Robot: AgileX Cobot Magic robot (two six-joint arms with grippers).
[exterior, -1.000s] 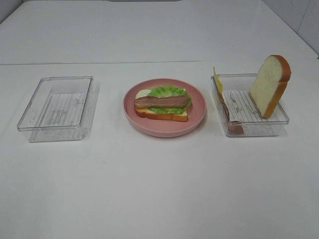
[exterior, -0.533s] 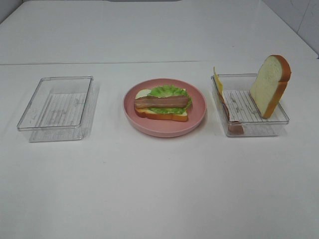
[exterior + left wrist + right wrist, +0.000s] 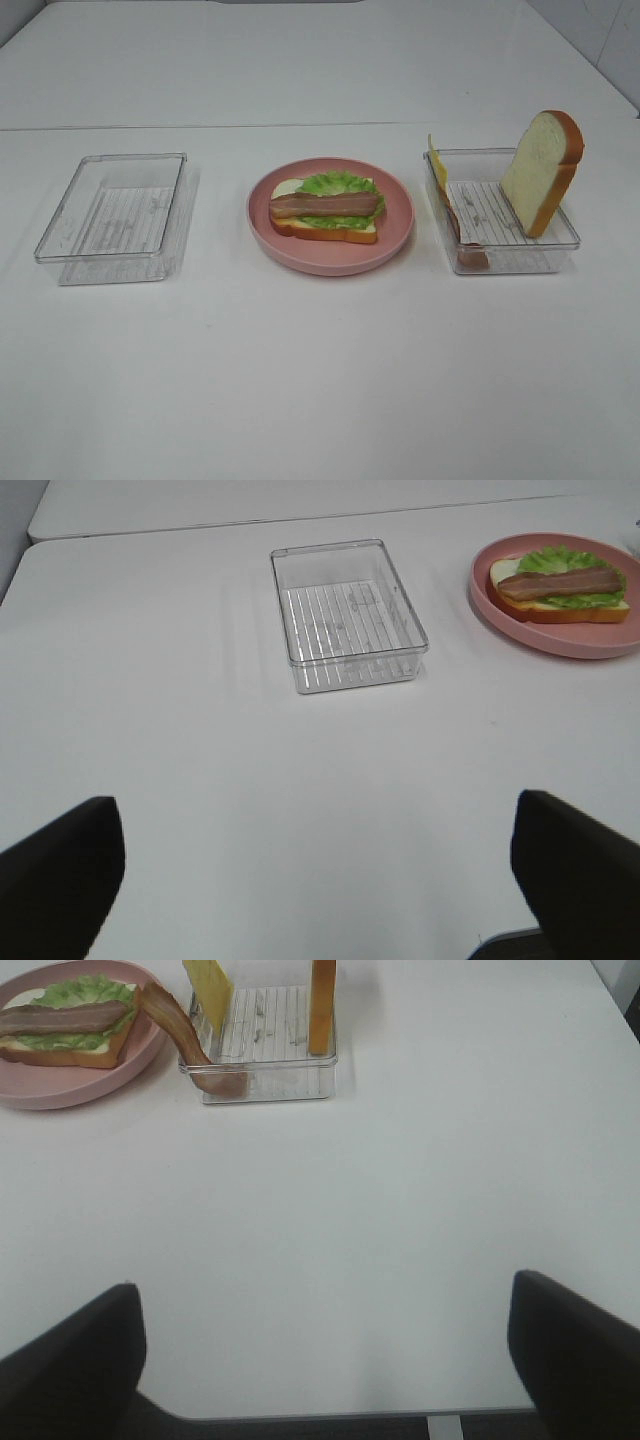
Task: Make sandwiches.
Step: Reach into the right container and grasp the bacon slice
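Nearest, the left gripper (image 3: 315,805) is seen in its wrist view with its two dark fingers (image 3: 60,880) spread wide apart above the white table (image 3: 320,380). The right gripper (image 3: 322,1288) is likewise shown with its fingers (image 3: 575,1350) set well apart and closed on nothing. Farther out, three things are laid in a row across the table. At the centre a round pink plate (image 3: 330,264) is placed, and on it the open sandwich (image 3: 325,212) is stacked: a base bread slice (image 3: 352,234) lying flat, ruffled green lettuce (image 3: 335,184) on it, and a bacon strip (image 3: 325,206) laid lengthwise on top. At 9 o'clock from the plate, well apart from it, a clear left tray (image 3: 110,268) with a ribbed floor is set. At 3 o'clock from the plate, just beside it, a clear right tray (image 3: 520,258) is found. Along that tray's 9 o'clock wall a second brownish-pink strip (image 3: 470,255) is draped, with its end curled at the 7 o'clock corner; whether it hangs inside or over the wall cannot be told. At the 11 o'clock corner a yellow cheese slice (image 3: 437,160) is stood upright above the rim. Against the 3 o'clock wall an upright bread slice (image 3: 540,170) is leaned, tilted outward.
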